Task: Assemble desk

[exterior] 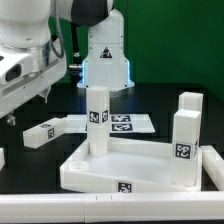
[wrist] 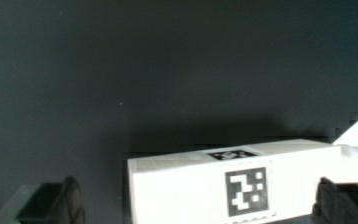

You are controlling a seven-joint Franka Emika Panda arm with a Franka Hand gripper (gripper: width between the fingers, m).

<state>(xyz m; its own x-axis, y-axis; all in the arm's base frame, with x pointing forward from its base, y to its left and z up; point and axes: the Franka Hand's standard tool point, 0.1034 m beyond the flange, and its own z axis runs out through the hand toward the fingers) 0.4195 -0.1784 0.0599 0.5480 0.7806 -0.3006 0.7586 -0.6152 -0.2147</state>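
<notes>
low exterior view, wrist view close overhead

1. A black table (exterior: pixel 170 100) carries everything in the exterior view.
2. The white desk top (exterior: pixel 100 172) lies flat on it, near the front edge.
3. One leg (exterior: pixel 52 129) lies on its side on the table, toward the exterior view's left, just behind the desk top.
4. The marker board (exterior: pixel 130 123) lies flat on the table behind the desk top, near the middle.
5. In the wrist view, a tagged white leg (wrist: pixel 247 180) rests on the same dark surface; which leg it is seems uncertain.
</notes>
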